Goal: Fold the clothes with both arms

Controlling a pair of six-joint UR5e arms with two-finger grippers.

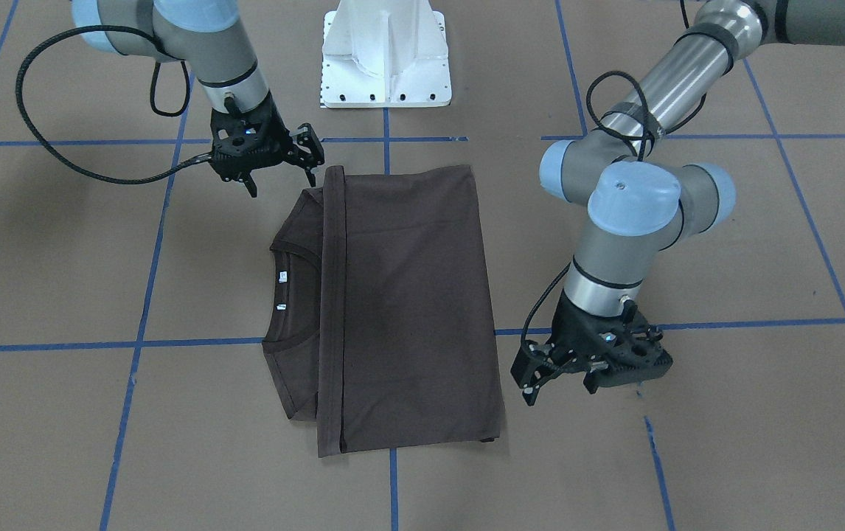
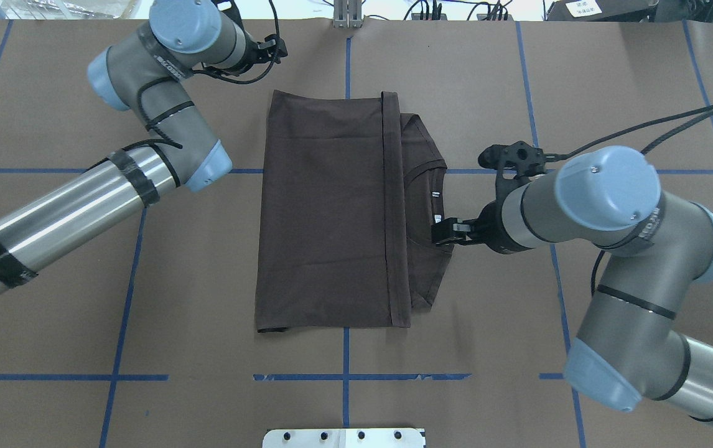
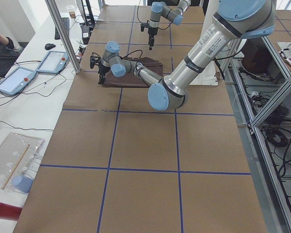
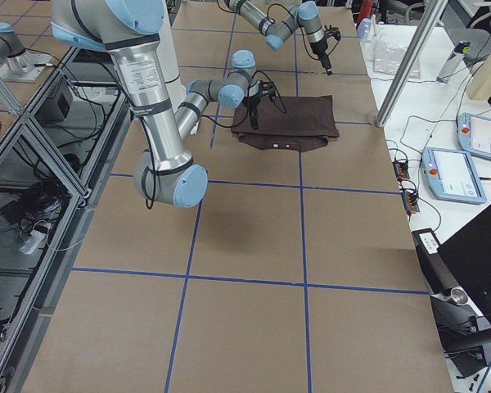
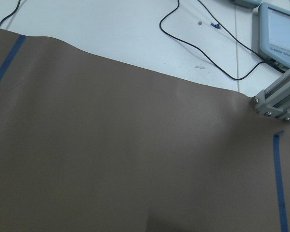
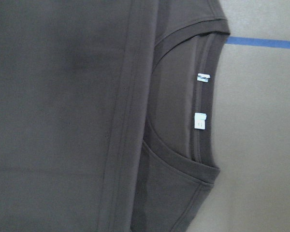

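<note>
Two grippers: mine, neither touching the dark brown T-shirt (image 1: pixel 408 295), which lies flat between them.
Right gripper (image 1: pixel 281 184): jaws spread, just off the T-shirt's collar (image 1: pixel 272 302) end.
Left gripper (image 1: pixel 533 383): just off the T-shirt's folded edge; I cannot tell how the jaws stand.
Next fold: I'd pinch matching corners and lift them level.

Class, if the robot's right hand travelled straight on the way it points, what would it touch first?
Probably the dark brown T-shirt, near its ribbed collar; the right hand points down at it.

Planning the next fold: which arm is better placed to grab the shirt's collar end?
Right. The right gripper hangs open beside the collar, its wrist view shows the neck tags; the left gripper is off the shirt's opposite edge.
</note>
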